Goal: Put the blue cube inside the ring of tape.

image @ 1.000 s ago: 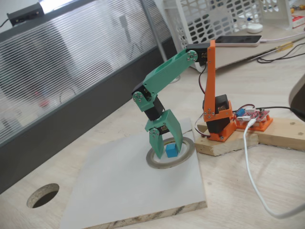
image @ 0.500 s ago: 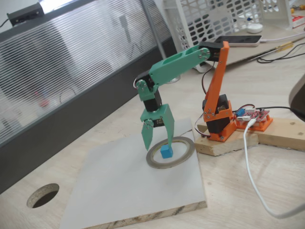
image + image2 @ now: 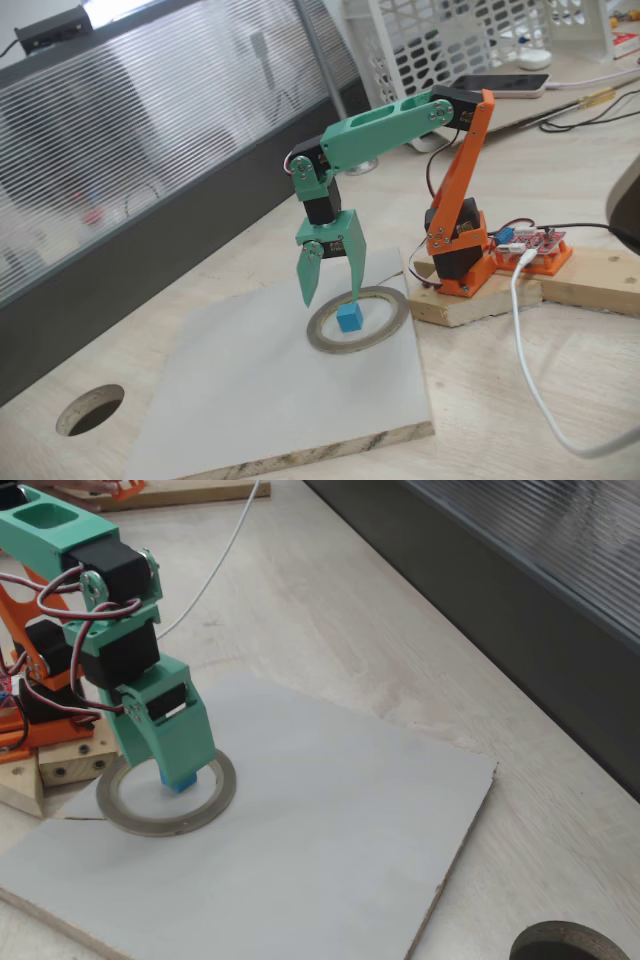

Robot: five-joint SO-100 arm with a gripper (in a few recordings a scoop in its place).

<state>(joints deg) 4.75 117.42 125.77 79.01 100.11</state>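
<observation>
- Change: the gripper [image 3: 332, 283], which a second ago straddled the cube [image 3: 349, 317] low inside the ring [image 3: 392, 318], now hangs above it with its jaws spread and nothing between them. The cube has shifted a little from where it was let go.
- Meaning: judged from this, the cube is placed and released; what is left is for the arm to draw back without brushing it.
- Hole [image 3: 91, 409]: round, dark, cut through the pale wood of the table [image 3: 560, 370], nearest the camera in a fixed view, well apart from the work.
- Board [image 3: 260, 400]: flat, matt grey-white slab with a raw chipboard edge, lying on the table; it carries ring and cube.
- Cube: small, bright sky-blue, hard-edged plastic, resting on the board inside the ring's opening [image 3: 183, 781], apart from the inner edge as far as can be told.
- Ring: thin flat roll, grey-brown with a paler inner rim, wide opening, lying flat near the board's far corner [image 3: 212, 805].
- Gripper: two tapered green plastic fingers, pointing down, black servo above; in another fixed view [image 3: 176, 748] it half hides the cube.
- Arm [image 3: 385, 125]: green printed forearm, orange upper link and base, on a raw wooden block.
- White cable [image 3: 528, 360]: smooth, curving across the table beside the base.
- Red circuit board [image 3: 535, 243]: on the block behind the base.
- Far: ribbed translucent panel [image 3: 150, 130] and a white lattice crate [image 3: 450, 40].
</observation>
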